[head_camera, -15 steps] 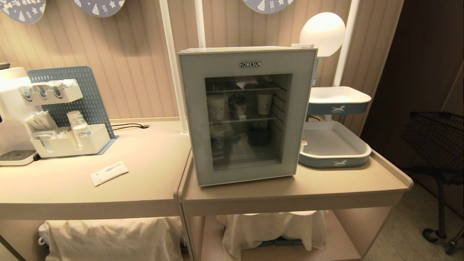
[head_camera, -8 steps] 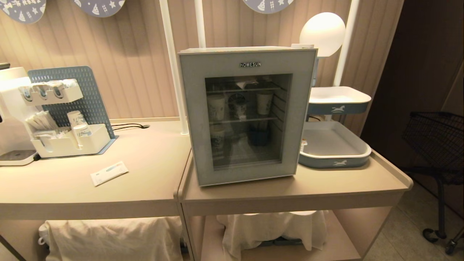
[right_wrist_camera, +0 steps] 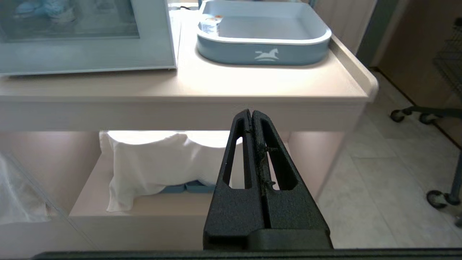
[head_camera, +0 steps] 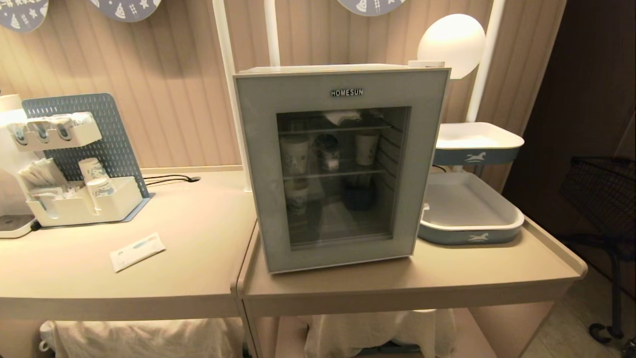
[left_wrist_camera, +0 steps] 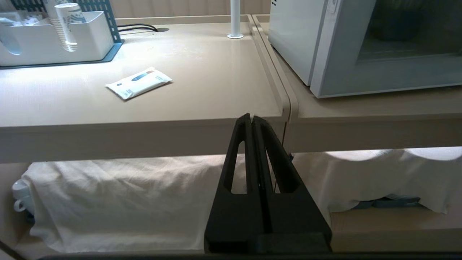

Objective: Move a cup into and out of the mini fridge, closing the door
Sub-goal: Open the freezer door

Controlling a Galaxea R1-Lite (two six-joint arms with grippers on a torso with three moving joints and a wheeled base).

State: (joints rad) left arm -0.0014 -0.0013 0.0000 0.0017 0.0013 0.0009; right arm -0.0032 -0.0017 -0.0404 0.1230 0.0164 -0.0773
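Left gripper (left_wrist_camera: 251, 117): fingers pressed together, nothing held; parked low in front of the worktop (left_wrist_camera: 202, 83) edge, at the seam between the two worktop sections.
Right gripper (right_wrist_camera: 251, 112): fingers pressed together, nothing held; parked low in front of the worktop edge, below its surface.
Mini fridge (head_camera: 338, 74): stood on the worktop, beyond and above both pairs of fingers, between them.
Door (head_camera: 258, 164): seen shut, flush with the fridge front; taller paper cups (head_camera: 366, 148) are seen on the wire shelves through the glass.
Cup (right_wrist_camera: 209, 26): placed in the near corner of the blue tray (right_wrist_camera: 265, 55), just beside the fridge, well beyond the right fingers and apart from them.
Packet (left_wrist_camera: 139, 82): laid flat on the worktop, beyond the left fingers.
White cloth (left_wrist_camera: 119, 202): draped on the shelf under the worktop, behind both pairs of fingers.
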